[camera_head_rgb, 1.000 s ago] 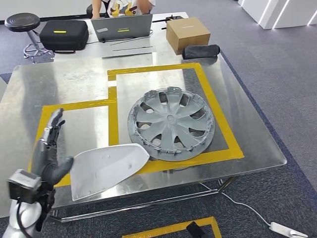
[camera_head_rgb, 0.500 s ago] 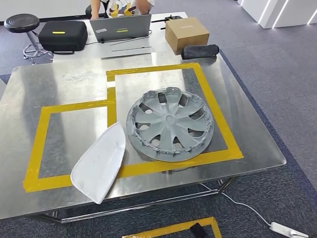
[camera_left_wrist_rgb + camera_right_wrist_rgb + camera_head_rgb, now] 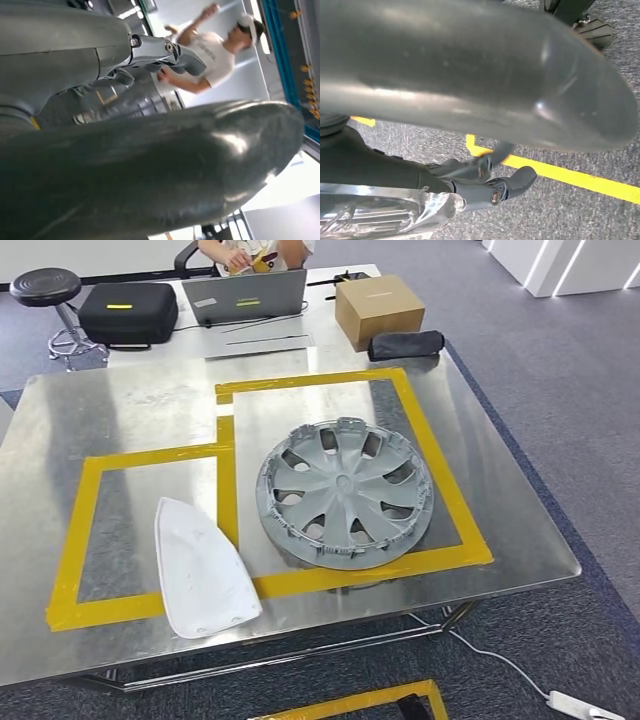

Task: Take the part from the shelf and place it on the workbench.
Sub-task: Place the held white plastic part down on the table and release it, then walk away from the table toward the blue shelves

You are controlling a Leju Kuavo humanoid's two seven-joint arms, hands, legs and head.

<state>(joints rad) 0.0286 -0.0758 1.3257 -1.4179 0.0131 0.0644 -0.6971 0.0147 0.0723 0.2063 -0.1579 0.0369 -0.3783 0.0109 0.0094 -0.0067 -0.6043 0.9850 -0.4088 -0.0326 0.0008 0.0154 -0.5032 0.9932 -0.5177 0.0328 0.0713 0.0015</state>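
The white curved part (image 3: 200,570) lies flat on the metal workbench (image 3: 113,420), across the front edge of the left yellow-taped box, with nothing touching it. To its right a grey hubcap (image 3: 345,490) rests in the larger taped box. In the left wrist view my left hand (image 3: 151,165) shows a thick grey thumb and straight fingers (image 3: 166,50) with nothing in them. In the right wrist view my right hand (image 3: 471,75) hangs over grey carpet, its fingers (image 3: 490,180) apart and holding nothing.
Behind the workbench a second table carries a laptop (image 3: 245,295), a black case (image 3: 127,310), a cardboard box (image 3: 379,308) and a dark pouch (image 3: 405,343). A person (image 3: 249,252) sits there. A stool (image 3: 45,285) stands far left. A white power strip (image 3: 577,705) lies on the floor.
My left hand, which was at the white part's left end, has let go and dropped out of the head view. The part has swung round on the workbench.
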